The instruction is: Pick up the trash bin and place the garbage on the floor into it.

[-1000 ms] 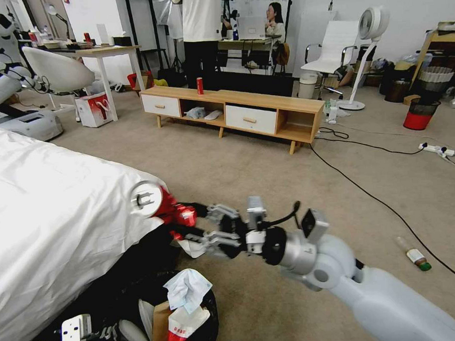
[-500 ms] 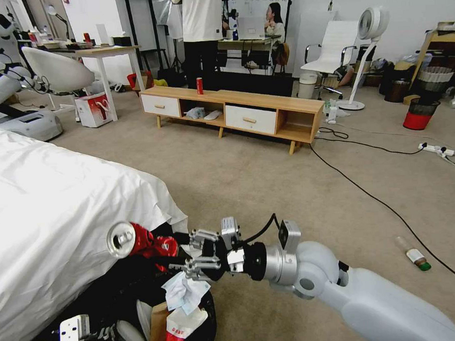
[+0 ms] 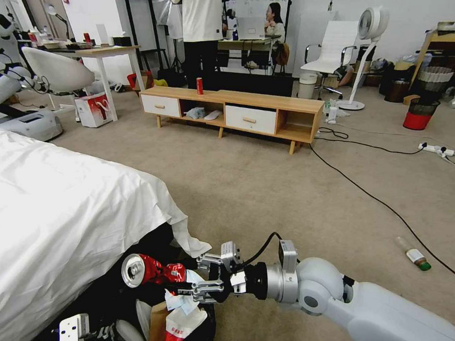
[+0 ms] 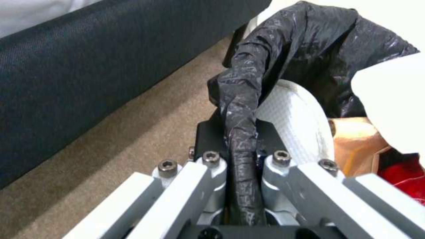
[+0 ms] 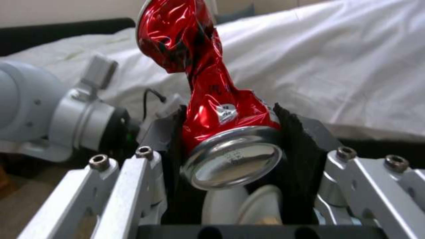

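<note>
My right gripper (image 3: 184,283) is shut on a crushed red soda can (image 3: 152,270), held level just above the trash bin (image 3: 210,324) beside the bed. In the right wrist view the can (image 5: 208,89) is pinched at its base between the black pads (image 5: 297,139). The bin holds a pale-blue tissue (image 3: 180,300), a brown paper bag (image 3: 156,327) and a red-white packet (image 3: 179,329). My left gripper (image 3: 76,334) grips the bin's rim; its wrist view shows the black liner (image 4: 241,139) clamped between the fingers. A clear green-capped bottle (image 3: 414,256) lies on the floor at the right.
The white-sheeted bed (image 3: 53,208) fills the left side. A low wooden cabinet (image 3: 235,112) with an upright red can (image 3: 199,85) stands ahead. Black cables (image 3: 369,194) cross the carpet at right, near a power strip (image 3: 437,149) and a red-bottomed bin (image 3: 420,114).
My right gripper has carried the crushed can down and toward me, from the edge of the bed sheet to just over the bin's contents. The left gripper and bin stayed put.
</note>
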`<state>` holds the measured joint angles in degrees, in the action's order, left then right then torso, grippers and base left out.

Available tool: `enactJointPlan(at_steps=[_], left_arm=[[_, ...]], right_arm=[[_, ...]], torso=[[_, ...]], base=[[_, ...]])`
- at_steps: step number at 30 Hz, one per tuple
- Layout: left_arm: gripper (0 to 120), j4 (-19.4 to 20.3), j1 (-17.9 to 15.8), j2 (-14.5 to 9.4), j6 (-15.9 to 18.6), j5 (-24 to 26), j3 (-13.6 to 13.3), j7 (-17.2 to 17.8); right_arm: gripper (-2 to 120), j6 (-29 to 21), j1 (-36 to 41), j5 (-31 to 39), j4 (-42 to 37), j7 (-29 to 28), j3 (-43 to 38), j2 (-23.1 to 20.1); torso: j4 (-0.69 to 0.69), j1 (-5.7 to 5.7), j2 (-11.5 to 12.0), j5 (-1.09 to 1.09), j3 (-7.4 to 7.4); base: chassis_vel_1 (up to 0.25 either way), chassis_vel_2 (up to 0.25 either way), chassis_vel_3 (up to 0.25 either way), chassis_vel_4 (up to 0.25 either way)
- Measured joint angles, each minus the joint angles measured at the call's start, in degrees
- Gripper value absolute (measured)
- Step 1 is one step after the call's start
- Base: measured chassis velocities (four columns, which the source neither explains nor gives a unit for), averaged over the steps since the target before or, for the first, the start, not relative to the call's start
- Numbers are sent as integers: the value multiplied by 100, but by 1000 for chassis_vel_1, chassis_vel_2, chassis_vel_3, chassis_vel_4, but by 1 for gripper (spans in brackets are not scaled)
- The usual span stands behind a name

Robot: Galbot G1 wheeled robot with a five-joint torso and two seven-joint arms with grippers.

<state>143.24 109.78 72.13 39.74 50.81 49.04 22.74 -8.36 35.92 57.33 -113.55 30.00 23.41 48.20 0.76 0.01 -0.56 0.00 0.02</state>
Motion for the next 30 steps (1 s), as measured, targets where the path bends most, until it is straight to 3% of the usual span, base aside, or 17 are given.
enactJointPlan(at_steps=[23,27,29,30], left_arm=[[4,0,40,35,12,1,-35,8],[4,0,36,34,13,8,-34,8],[4,0,31,29,12,18,-33,7],[4,0,31,29,12,18,-33,7]], right_arm=[[47,-90,35,-224,215,-253,172,112],[54,-89,53,-271,228,-290,180,102],[67,-83,103,-314,242,-320,180,93],[67,-83,103,-314,242,-320,180,93]], torso=[[-1,0,0,0,0],[0,0,0,0,0],[0,0,0,0,0],[0,0,0,0,0]], base=[[0,0,0,0],[0,0,0,0],[0,0,0,0],[0,0,0,0]])
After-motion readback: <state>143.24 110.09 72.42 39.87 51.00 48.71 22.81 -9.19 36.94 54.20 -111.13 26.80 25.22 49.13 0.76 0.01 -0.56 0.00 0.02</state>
